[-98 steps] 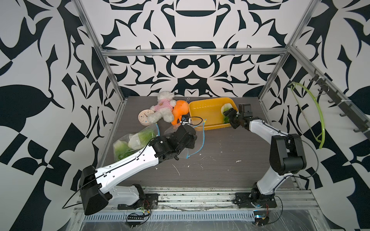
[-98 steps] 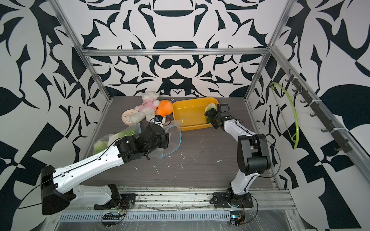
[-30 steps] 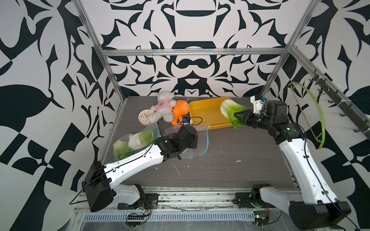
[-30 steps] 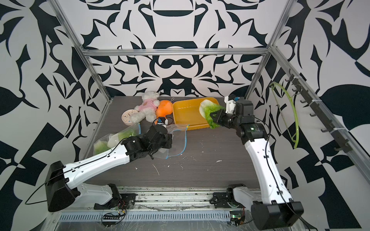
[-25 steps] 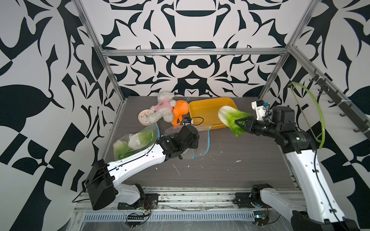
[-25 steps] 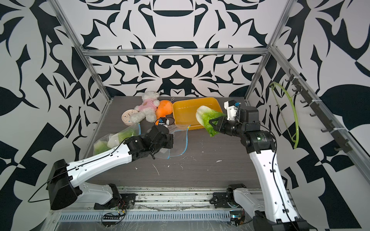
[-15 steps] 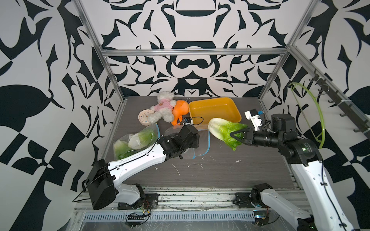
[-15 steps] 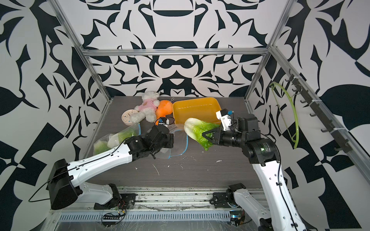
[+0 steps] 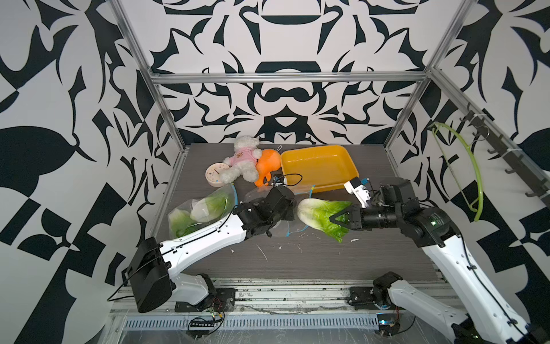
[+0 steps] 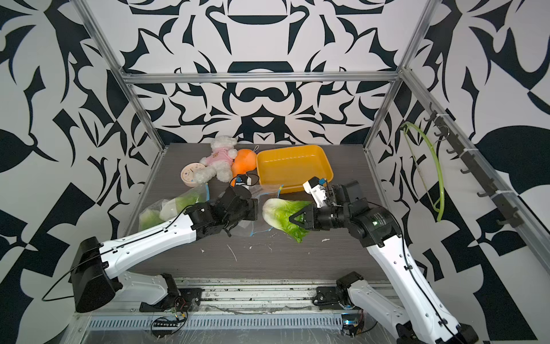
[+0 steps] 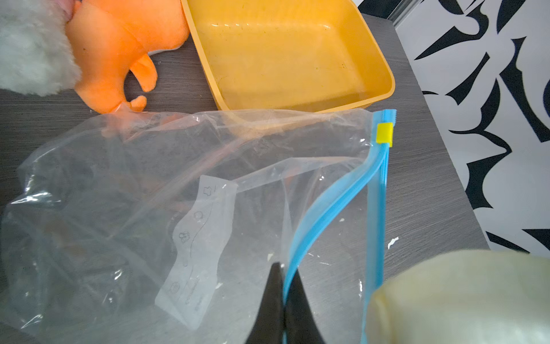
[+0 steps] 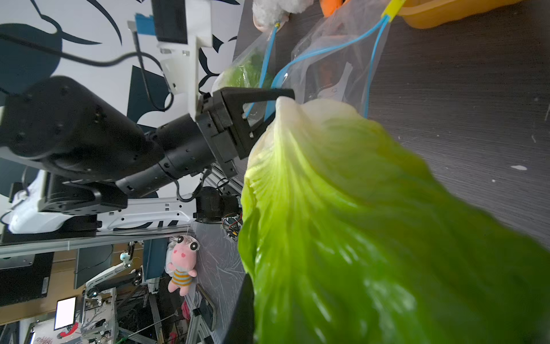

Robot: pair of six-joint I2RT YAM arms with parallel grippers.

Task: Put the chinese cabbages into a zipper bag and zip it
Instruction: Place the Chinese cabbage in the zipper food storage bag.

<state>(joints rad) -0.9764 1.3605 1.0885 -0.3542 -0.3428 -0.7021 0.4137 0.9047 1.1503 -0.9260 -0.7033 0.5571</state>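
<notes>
Across the desk (image 9: 297, 262) we count three cabbages, two zipper bags, one yellow tray, two soft toys and one small round clock. One cabbage (image 9: 320, 213) is held over the middle of the desk. The right pincer (image 9: 331, 220) is clamped on its green leaves, and its white base points toward the mouth of the empty bag (image 11: 148, 208). A second cabbage (image 9: 208, 204) and a third cabbage (image 9: 180, 223) lie inside the filled bag (image 9: 196, 219), close to the left edge of the desk. The left pincer (image 11: 282, 269) is pinched together on the blue zip strip of the empty bag, lifting the upper lip so the mouth gapes. The yellow slider (image 11: 384, 134) sits at the end of the strip nearest the tray. We see the tray (image 9: 318, 169) empty by the far edge, toward the far right corner, with the empty bag just beside its near wall. A white teddy bear (image 9: 242, 158) in a pink top and an orange plush toy (image 9: 268, 165) lie side by side along the far edge. The clock (image 9: 215, 175) is just beside the bear. The left pincer's own fingers stand right by the held cabbage's base, at the bag's mouth.
</notes>
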